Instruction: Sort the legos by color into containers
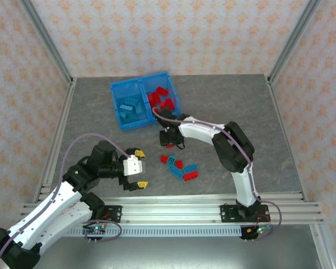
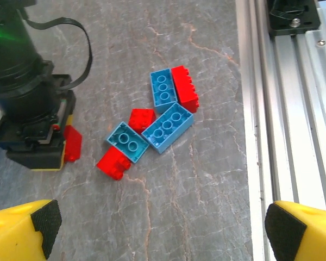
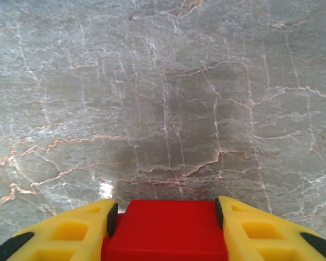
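On the grey marbled desk (image 1: 235,101), toward its back edge, sits the blue bin (image 1: 116,106), split by a middle wall into 2 compartments. The left compartment (image 1: 125,91) holds teal bricks (image 1: 131,107) and the right compartment (image 1: 157,81) holds red bricks (image 1: 162,100).

Nearer the arms, a loose cluster of 6 legos (image 1: 180,168) lies on the desk, well apart from the bin. The left wrist view shows it as 3 teal and 3 red:
- A long teal brick (image 2: 168,128) lies in the middle.
- A second teal brick (image 2: 163,89) lies flush against a long red one (image 2: 185,88).
- A square teal brick (image 2: 127,141) sits between 2 small red ones (image 2: 142,118) (image 2: 113,163).

The right claw (image 3: 165,209) is low over the desk, between the bin and the cluster. It pinches a red brick (image 3: 168,236), with both yellow fingers (image 3: 70,234) pressed to the brick's sides. From the left wrist view this brick pokes out beside the claw, just left of the cluster. I cannot tell whether it touches the desk.

The left claw (image 2: 160,228) is spread wide and holds nothing. Its yellow fingertips (image 2: 22,231) stand far apart, near the cluster but not touching it
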Robot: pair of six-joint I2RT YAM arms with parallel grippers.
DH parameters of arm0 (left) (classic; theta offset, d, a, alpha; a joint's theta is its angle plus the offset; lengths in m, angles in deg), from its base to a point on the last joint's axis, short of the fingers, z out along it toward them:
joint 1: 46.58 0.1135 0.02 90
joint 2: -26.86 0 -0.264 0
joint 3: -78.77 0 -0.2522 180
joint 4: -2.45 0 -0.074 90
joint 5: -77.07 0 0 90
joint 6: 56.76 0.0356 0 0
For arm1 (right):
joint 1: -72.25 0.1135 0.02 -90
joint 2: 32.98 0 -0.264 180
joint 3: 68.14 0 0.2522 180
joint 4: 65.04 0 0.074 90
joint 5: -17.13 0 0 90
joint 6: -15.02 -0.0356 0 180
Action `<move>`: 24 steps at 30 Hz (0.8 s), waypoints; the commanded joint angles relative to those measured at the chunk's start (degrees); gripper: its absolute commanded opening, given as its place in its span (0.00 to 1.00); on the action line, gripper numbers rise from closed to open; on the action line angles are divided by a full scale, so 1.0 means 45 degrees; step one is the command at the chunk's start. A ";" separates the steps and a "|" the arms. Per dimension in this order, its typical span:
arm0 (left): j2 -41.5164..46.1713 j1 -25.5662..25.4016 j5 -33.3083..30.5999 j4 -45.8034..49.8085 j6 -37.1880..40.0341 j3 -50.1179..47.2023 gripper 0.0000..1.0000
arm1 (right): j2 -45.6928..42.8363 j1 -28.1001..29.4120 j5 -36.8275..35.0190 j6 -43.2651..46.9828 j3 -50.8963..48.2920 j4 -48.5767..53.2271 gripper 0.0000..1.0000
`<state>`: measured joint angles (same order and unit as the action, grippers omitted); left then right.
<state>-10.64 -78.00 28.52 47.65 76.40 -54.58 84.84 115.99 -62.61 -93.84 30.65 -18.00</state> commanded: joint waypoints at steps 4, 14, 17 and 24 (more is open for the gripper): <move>0.0196 -0.0054 0.0610 -0.0479 0.1149 -0.0256 1.00 | -0.2233 0.0083 -0.0170 0.0253 -0.0211 -0.1074 0.39; 0.1864 -0.0046 -0.3209 -0.2821 -0.0106 -0.1251 1.00 | -0.1403 -0.0310 -0.3296 0.1835 0.2451 -0.2399 0.36; 0.2085 -0.0030 -0.4393 -0.2989 -0.0336 -0.1243 1.00 | 0.0087 -0.0708 -0.3421 0.1877 0.4231 -0.2199 0.36; 0.2486 0.0048 -0.6368 -0.3099 -0.0781 -0.1233 1.00 | 0.3552 -0.1422 -0.3553 0.1538 0.8358 -0.1058 0.36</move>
<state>-0.54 -77.98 5.83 36.55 74.71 -59.87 96.64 110.53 -76.12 -86.75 63.35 -26.44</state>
